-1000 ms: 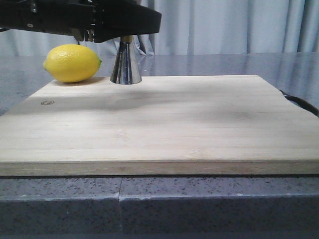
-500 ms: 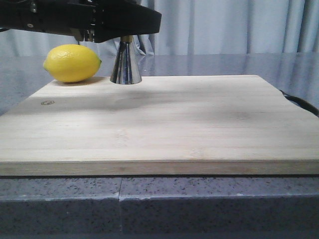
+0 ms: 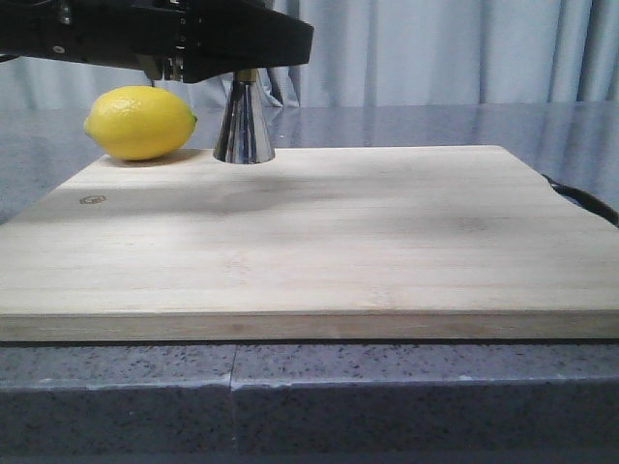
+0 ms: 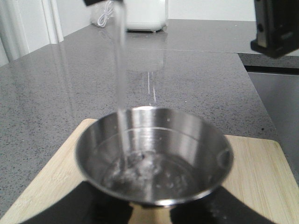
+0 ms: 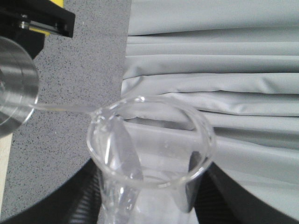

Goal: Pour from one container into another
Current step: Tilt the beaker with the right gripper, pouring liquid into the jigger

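Glass beaker [image 5: 149, 154] tipped; clear stream falls into steel jigger [image 4: 154, 156].

— Where's the steel jigger [image 3: 244, 121]?
— Upright at the cutting board's far left edge, its shiny lower cone flaring down, gold band at the waist.
— And its cup?
— Partly filled with clear liquid.
— The glass beaker [image 5: 149, 154]?
— Tipped, a thin clear stream running from its pour lip into the jigger.
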Robot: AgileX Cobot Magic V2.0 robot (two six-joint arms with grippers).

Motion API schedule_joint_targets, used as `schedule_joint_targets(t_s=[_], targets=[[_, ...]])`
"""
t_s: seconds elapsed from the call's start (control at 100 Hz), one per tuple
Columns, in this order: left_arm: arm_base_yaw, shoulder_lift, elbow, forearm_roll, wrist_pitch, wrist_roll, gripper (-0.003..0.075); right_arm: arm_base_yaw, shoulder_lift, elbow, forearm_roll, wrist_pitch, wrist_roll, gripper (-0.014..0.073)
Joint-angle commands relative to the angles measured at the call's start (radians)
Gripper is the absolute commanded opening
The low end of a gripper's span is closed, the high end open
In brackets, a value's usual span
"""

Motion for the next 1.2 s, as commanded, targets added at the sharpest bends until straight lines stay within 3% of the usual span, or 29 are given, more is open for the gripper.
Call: schedule_joint_targets(t_s=[0.0, 0.96, 1.19], targets=[[-0.009, -0.042, -0.029, -0.084, 0.095, -0.008, 0.0262, -0.002, -0.03, -0.039, -0.046, -0.037, -0.009, 0.03], [-0.009, -0.042, -0.029, -0.084, 0.095, -0.008, 0.0262, -0.002, -0.03, -0.039, -0.061, -0.04, -0.009, 0.03], [-0.009, -0.042, -0.029, -0.084, 0.095, -0.008, 0.0262, -0.002, -0.03, -0.039, 0.041, -0.021, 0.173, 0.03]])
